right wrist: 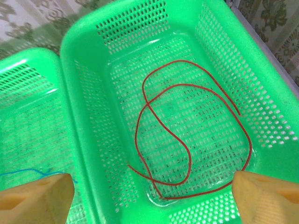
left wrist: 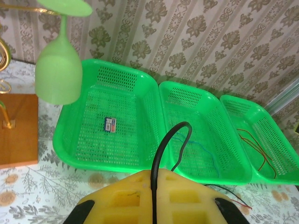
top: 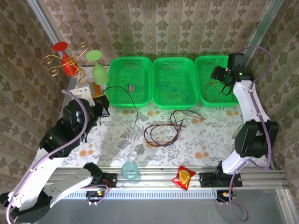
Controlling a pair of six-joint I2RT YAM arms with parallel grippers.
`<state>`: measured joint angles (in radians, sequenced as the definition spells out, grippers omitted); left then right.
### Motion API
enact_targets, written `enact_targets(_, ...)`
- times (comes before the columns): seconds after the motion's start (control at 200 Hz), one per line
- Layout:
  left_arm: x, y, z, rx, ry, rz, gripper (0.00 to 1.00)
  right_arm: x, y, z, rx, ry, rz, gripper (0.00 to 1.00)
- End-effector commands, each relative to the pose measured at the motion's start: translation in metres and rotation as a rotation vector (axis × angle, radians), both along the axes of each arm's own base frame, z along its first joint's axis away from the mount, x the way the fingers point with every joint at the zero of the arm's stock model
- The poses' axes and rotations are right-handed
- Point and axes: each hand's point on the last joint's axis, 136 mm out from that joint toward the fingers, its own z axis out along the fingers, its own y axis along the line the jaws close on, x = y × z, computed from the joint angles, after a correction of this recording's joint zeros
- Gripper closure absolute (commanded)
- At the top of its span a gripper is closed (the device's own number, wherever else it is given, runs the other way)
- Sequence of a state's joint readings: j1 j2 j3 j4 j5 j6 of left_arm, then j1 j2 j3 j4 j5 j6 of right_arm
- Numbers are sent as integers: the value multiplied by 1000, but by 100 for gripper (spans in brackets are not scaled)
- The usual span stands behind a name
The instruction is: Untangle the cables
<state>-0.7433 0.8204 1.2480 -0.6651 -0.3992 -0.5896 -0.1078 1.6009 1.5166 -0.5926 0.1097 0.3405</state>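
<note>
My left gripper (top: 103, 108) hangs beside the left green basket (top: 140, 63), shut on a black cable (left wrist: 161, 154) that arches up from between its yellow pads (left wrist: 126, 196). That cable (top: 133, 105) trails over the basket corner onto the table. A loose tangle of black and red-orange cables (top: 161, 133) lies mid-table. My right gripper (top: 223, 77) stands open above the right basket (right wrist: 79, 116), where a red cable (right wrist: 180, 61) lies in loose loops, touching neither finger. A thin blue cable (top: 173, 88) rests in the middle basket (top: 174, 59).
A gold rack with a red glass and a green glass (top: 98, 70) stands at the back left. A small card (top: 131, 87) lies in the left basket. At the near edge are a clear cup (top: 131, 170) and a red snack packet (top: 183, 177).
</note>
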Motion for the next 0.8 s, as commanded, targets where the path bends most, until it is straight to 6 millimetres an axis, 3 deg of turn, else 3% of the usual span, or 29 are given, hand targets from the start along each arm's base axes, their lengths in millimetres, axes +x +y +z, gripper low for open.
enact_targets(0.0,9,-4,22,62,-48,-16,100,-26,12,-4,60,23,25,9)
enact_targets(0.135,27,-12,44,85,-62,-34,100,-52,25,4,108,-8,54,3)
enact_targets(0.185,37,-12,50,99,-50,-40,100,-67,28,16,116,-49,52,1)
enact_targets(0.375,73,-11,81,104,-96,-30,100,-100,48,12,204,-74,86,0)
enact_targets(0.53,102,-15,103,122,-138,-30,100,-115,58,2,234,-52,104,0)
enact_targets(0.57,113,-5,108,135,-147,2,100,-117,60,0,244,-50,107,0)
enact_targets(0.79,157,0,109,255,-142,55,100,-123,66,-9,254,-38,132,0)
